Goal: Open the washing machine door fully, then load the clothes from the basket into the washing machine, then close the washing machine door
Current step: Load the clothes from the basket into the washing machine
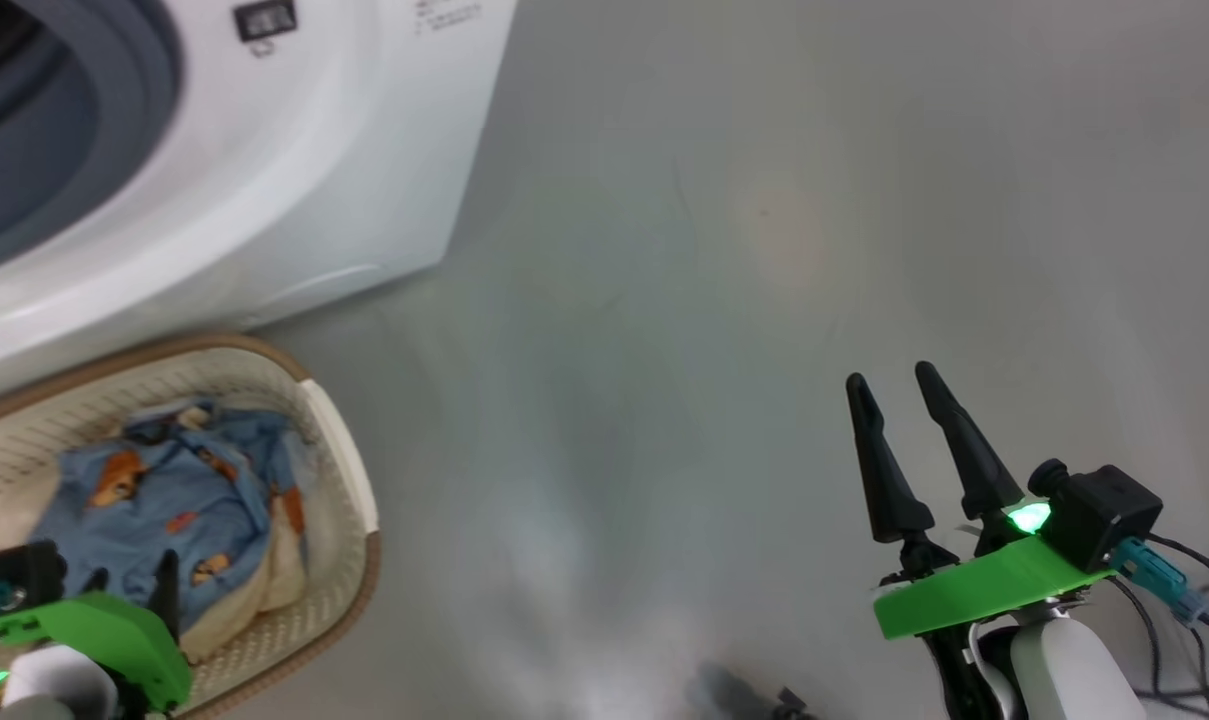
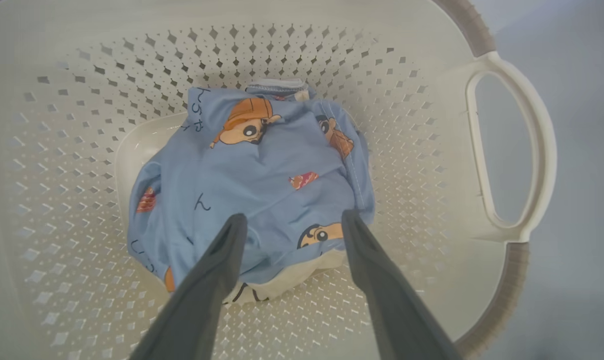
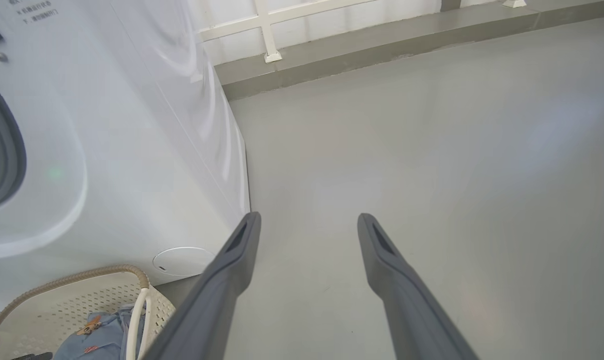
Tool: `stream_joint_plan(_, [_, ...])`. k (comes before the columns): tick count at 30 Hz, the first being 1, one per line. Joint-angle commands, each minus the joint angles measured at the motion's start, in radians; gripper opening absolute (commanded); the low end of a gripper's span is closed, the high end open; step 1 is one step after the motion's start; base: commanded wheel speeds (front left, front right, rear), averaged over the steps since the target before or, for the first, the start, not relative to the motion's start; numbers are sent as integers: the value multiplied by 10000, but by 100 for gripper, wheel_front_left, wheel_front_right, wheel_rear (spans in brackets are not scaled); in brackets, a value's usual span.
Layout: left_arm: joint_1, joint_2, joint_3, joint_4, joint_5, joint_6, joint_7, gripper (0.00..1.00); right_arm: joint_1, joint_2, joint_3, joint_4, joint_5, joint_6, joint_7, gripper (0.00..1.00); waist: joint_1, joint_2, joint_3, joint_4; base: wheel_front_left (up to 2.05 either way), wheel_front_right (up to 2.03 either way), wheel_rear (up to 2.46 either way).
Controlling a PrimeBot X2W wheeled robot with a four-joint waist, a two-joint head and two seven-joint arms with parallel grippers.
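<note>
**A:** Starting with the left arm, how does the left gripper (image 2: 294, 220) stand?

**B:** Spread. Its two dark fingers are well apart and hold nothing. They hang inside the basket (image 2: 82, 150), with the tips over the near edge of the clothes (image 2: 262, 185). I cannot tell whether the tips touch the fabric.

**A:** And the clothes themselves?

**B:** They lie in a crumpled heap on the basket's bottom. On top is light blue fabric printed with orange-brown cartoon figures. A cream-white cloth (image 2: 292, 280) peeks out from under its near edge (close to the fingertips).

**A:** Where does the basket sit?

**B:** In the head view it is at the lower left, on the grey floor (image 1: 714, 300) just in front of the washing machine (image 1: 314, 180). Its cream side handle (image 1: 339, 450) faces the bare floor. The machine's grey gasket (image 1: 134, 90) rings the opening at the upper left.

**A:** The other arm?

**B:** The right gripper (image 1: 894, 380) is parted too, with nothing between its fingers. It hangs over bare floor, well apart from the basket. The right wrist view looks past the machine's front corner. There, a round white cover (image 3: 182, 260) sits low on the machine's front, just above the basket's woven-look rim.
</note>
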Motion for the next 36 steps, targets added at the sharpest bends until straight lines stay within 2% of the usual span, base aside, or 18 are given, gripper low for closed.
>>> stream_joint_plan(1, [-158,400,214,-5,-127,-15,-19,100,-76,-96,294,-226,98,14,-120,100,0,-1,626,-479,0,0,0])
stream_joint_plan(20, [-1488,1624,-203,1148,-264,14,-105,100,-706,-95,745,-337,650,14,-120,100,0,-1,2201,-822,0,0,0])
stream_joint_plan(36, [-2251,1633,-575,1493,-47,80,-433,100,-915,-95,846,-402,739,14,-120,100,0,-1,2823,-873,0,0,0])
